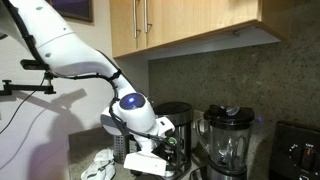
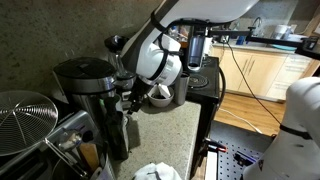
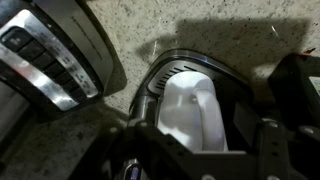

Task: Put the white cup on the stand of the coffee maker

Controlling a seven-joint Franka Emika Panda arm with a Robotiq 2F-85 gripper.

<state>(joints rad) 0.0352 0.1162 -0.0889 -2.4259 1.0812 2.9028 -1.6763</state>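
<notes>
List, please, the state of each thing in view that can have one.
white cup: looks upright between the tool's fingers, at the coffee maker's base; whether it is set down cannot be told.
tool: around the white cup; jaws opening.
coffee maker: lid looks shut.
blender: lid on.
cabinet doors: shut.

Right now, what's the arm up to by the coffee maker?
The gripper is opening its jaws around the white cup, right beside the black coffee maker. In the wrist view the cup sits over a dark round base, seemingly the stand; whether it rests on it yet I cannot tell. A blender stands next to the machine.
</notes>
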